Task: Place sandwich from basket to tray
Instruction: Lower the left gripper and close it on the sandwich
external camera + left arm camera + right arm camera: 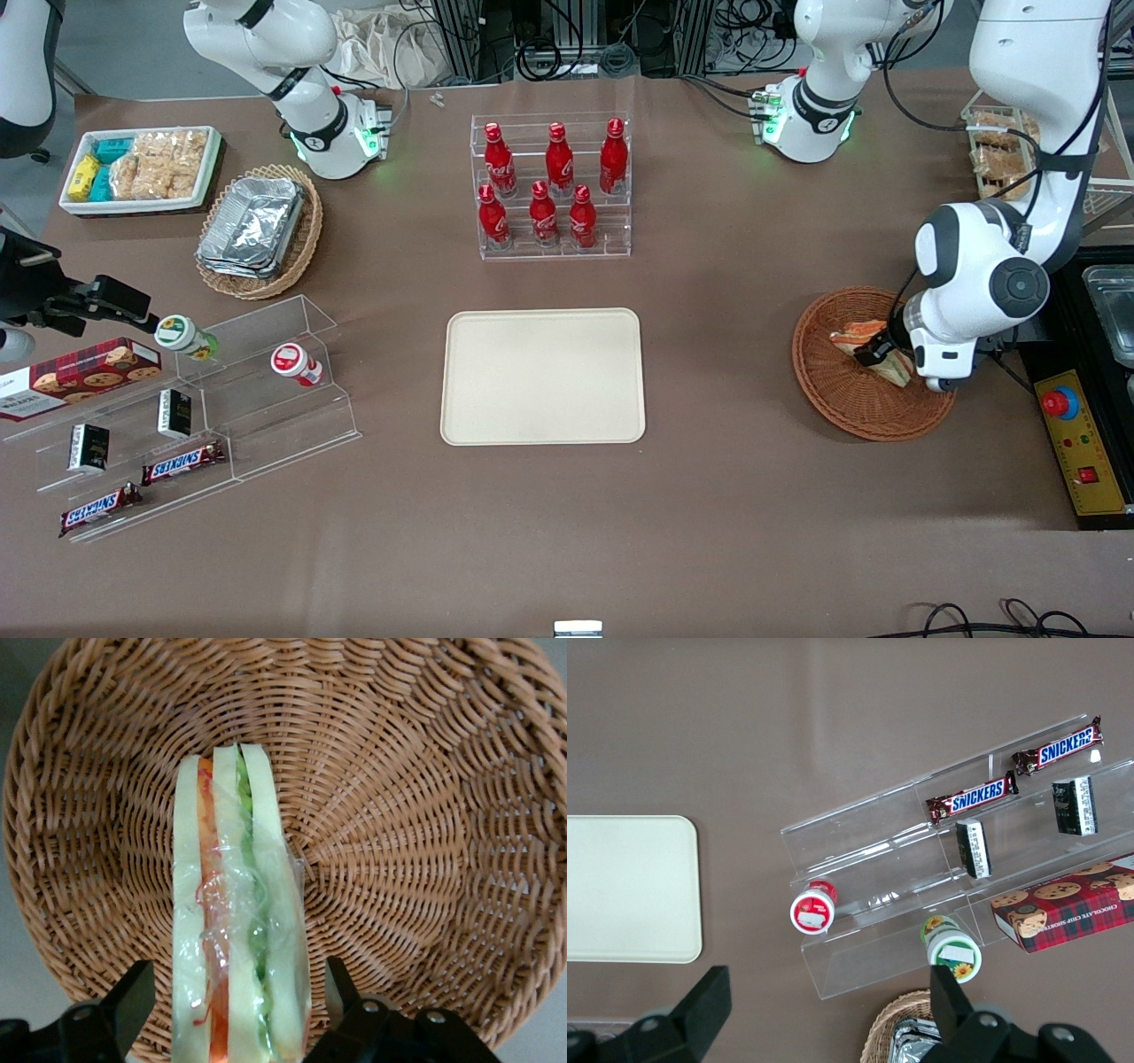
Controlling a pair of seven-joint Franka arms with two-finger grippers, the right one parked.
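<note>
The sandwich [235, 904], a wrapped wedge of pale bread with orange-red and green layers, lies in the round reddish-brown wicker basket [425, 815]. My gripper [238, 967] is open and straddles the sandwich's wide end, with a small gap between each finger and the bread. In the front view the gripper [877, 353] is down inside the basket [842, 403] over the sandwich [852, 336], which the arm partly hides. The cream-beige tray [542, 376] lies flat at the table's middle, toward the parked arm from the basket, with nothing on it.
A clear rack of red cola bottles [554, 190] stands farther from the front camera than the tray. Toward the parked arm's end are a tan basket of foil containers [257, 230], a white snack bin [142, 168] and an acrylic snack shelf [204, 399]. A control box [1067, 434] sits beside the basket.
</note>
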